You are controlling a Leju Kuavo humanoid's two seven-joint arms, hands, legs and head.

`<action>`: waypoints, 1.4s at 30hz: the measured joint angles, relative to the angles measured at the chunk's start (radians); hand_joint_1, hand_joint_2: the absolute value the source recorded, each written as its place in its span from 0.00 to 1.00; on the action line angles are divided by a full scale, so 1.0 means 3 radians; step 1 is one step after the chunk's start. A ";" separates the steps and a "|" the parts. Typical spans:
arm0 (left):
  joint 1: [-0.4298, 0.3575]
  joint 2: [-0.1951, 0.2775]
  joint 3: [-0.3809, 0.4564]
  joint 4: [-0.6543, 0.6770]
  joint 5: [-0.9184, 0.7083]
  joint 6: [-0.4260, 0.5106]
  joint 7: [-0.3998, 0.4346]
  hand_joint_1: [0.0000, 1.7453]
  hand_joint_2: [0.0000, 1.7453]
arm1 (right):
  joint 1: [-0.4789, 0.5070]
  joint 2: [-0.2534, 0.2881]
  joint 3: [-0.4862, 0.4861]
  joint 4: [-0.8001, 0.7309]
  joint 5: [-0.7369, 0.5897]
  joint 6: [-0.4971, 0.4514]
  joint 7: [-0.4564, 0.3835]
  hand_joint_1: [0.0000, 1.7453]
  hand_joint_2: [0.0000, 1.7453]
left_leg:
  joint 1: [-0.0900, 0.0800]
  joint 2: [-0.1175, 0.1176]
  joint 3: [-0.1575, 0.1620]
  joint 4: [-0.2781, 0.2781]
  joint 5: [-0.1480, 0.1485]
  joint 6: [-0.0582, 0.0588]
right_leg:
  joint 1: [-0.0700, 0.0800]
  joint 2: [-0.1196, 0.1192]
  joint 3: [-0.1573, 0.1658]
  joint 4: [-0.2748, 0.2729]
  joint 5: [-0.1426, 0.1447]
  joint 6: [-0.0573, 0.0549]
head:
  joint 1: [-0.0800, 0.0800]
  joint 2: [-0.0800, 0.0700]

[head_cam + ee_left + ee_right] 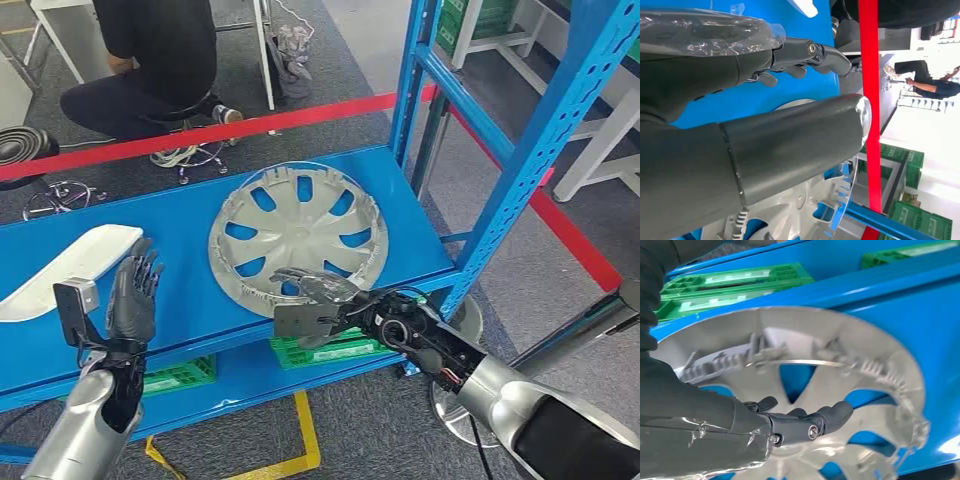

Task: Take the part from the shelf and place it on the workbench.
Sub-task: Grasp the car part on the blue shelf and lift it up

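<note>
A silver wheel cover [298,240] lies inner side up on the blue shelf [181,215], right of the middle. My right hand [317,295] reaches in flat from the front edge, its fingers stretched out over the cover's near rim. In the right wrist view the fingers [798,422] lie just above the cover's ribbed inner face [874,405], closed on nothing. My left hand [134,295] stands upright at the shelf's front left with its fingers spread, holding nothing, well left of the cover. The left wrist view has its thumb [791,145] in front of the cover [806,200].
A white curved part [68,265] lies at the shelf's left end. A blue upright post [528,150] rises at the right. Green crates [332,350] sit on the lower shelf. A person [151,60] sits on a stool behind red tape [249,125].
</note>
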 joint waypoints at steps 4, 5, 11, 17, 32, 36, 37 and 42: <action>-0.0001 -0.0003 0.0000 0.0000 0.0001 -0.0009 -0.0001 0.00 0.00 | -0.0011 0.0001 0.0041 -0.0007 0.0037 0.0003 -0.0019 0.00 1.00 | 0.0000 -0.0001 0.0000 0.0000 -0.0001 0.0001 | 0.0000 -0.0002 0.0003 -0.0003 0.0000 0.0001 | 0.0001 0.0000; -0.0001 -0.0004 0.0000 0.0000 0.0001 -0.0013 -0.0002 0.00 0.00 | -0.0016 0.0001 0.0055 -0.0004 0.0051 0.0006 -0.0034 0.00 1.00 | 0.0000 -0.0001 0.0000 0.0000 -0.0001 0.0001 | 0.0000 -0.0002 0.0003 -0.0004 0.0001 0.0001 | 0.0002 0.0000; 0.0019 0.0007 0.0003 -0.0019 0.0013 -0.0001 0.0007 0.00 0.00 | -0.0060 -0.0003 0.0109 0.0142 0.0198 -0.0082 -0.0125 0.00 1.00 | 0.0000 -0.0001 0.0000 0.0000 -0.0002 0.0003 | 0.0000 -0.0002 0.0005 -0.0008 0.0001 0.0002 | 0.0002 0.0000; 0.0096 0.0058 0.0029 -0.0127 0.0041 0.0090 0.0071 0.00 0.00 | -0.0112 -0.0015 0.0141 0.0402 0.0625 -0.0362 -0.0213 0.00 1.00 | 0.0000 -0.0001 0.0002 0.0000 -0.0002 0.0003 | 0.0000 -0.0002 0.0007 -0.0009 0.0001 0.0002 | 0.0003 0.0000; 0.0175 0.0119 0.0035 -0.0289 0.0061 0.0118 0.0094 0.00 0.00 | -0.0206 -0.0015 0.0216 0.0665 0.1091 -0.0580 -0.0143 0.00 1.00 | 0.0000 -0.0001 0.0012 0.0000 -0.0002 0.0003 | 0.0000 -0.0002 0.0019 -0.0013 0.0003 0.0004 | 0.0003 0.0000; 0.0186 0.0123 0.0051 -0.0298 0.0061 0.0114 0.0095 0.00 0.00 | -0.0207 -0.0015 0.0244 0.0700 0.1575 -0.0757 -0.0015 0.00 1.00 | 0.0000 -0.0001 0.0012 0.0000 -0.0002 0.0003 | 0.0000 -0.0003 0.0020 -0.0013 0.0003 0.0004 | 0.0004 0.0000; 0.0189 0.0125 0.0058 -0.0299 0.0061 0.0116 0.0099 0.00 0.00 | -0.0206 -0.0015 0.0248 0.0711 0.1679 -0.0782 -0.0009 0.00 1.00 | 0.0000 -0.0001 0.0012 0.0000 -0.0002 0.0003 | 0.0000 -0.0003 0.0020 -0.0013 0.0003 0.0004 | 0.0004 0.0000; 0.0208 0.0133 0.0077 -0.0350 0.0061 0.0157 0.0138 0.00 0.00 | -0.0205 -0.0015 0.0251 0.0775 0.1915 -0.0830 -0.0027 0.00 1.00 | 0.0000 -0.0001 0.0012 0.0000 -0.0003 0.0004 | 0.0000 -0.0002 0.0021 -0.0016 0.0003 0.0004 | 0.0005 0.0000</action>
